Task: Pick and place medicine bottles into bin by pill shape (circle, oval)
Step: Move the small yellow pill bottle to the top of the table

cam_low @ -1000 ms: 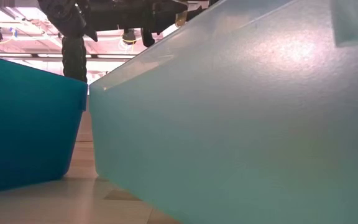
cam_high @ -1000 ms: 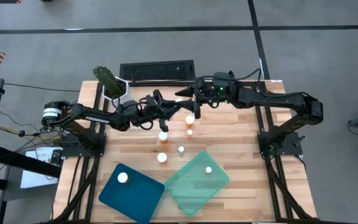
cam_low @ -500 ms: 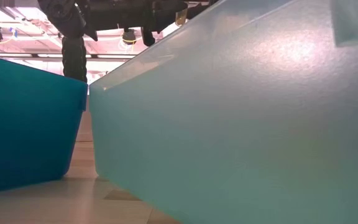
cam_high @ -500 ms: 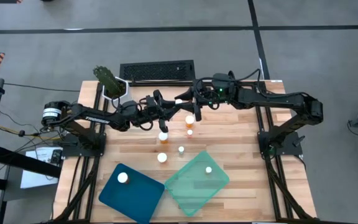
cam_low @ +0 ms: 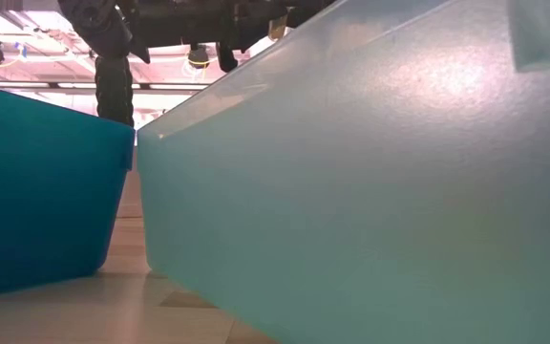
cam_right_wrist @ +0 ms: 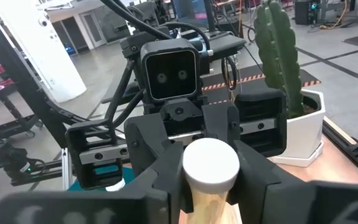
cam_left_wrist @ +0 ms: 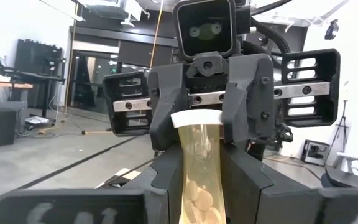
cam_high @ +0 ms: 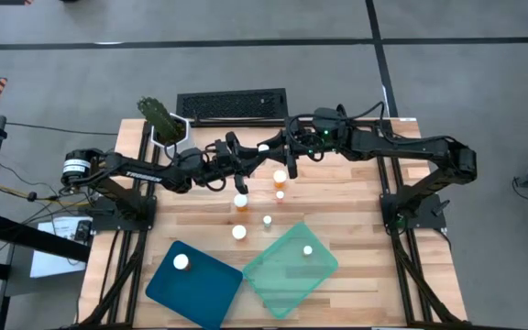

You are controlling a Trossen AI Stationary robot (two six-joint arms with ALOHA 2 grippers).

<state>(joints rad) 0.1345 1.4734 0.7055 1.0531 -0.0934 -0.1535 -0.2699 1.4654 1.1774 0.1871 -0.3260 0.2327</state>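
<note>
One amber medicine bottle [cam_left_wrist: 197, 168] with a white cap [cam_right_wrist: 211, 163] hangs in the air over the far middle of the table [cam_high: 356, 197]. It lies between my two grippers, which face each other. My left gripper [cam_high: 251, 156] is shut on its body end and my right gripper [cam_high: 279, 148] is shut on its cap end. Round pills show inside it. Several more bottles [cam_high: 240, 200] stand upright on the table below. One bottle [cam_high: 181, 262] stands in the blue tray and one bottle [cam_high: 307, 249] in the green tray. My left gripper pinches the bottle's amber body [cam_left_wrist: 199, 199] near its bottom end between its two fingers, coming about level from the table's left. The bottle is lifted clear, its cap pointing away toward the right arm. My right gripper pinches the bottle just below the white cap [cam_left_wrist: 197, 118], one finger [cam_left_wrist: 166, 121] on each side. It comes about level from the table's right, so the cap's round top faces its wrist. The bottle stays clear of the table.
A blue tray [cam_high: 204, 298] and a pale green tray [cam_high: 278, 275] lie at the near edge; their walls [cam_low: 351, 191] fill the low view. A white pot with a cactus [cam_high: 165, 124] and a keyboard [cam_high: 232, 105] sit at the far edge.
My right gripper has shut its fingers on the cap end of the bottle that my left gripper holds up. Both arms have kept their place, and the bottle has not moved.
</note>
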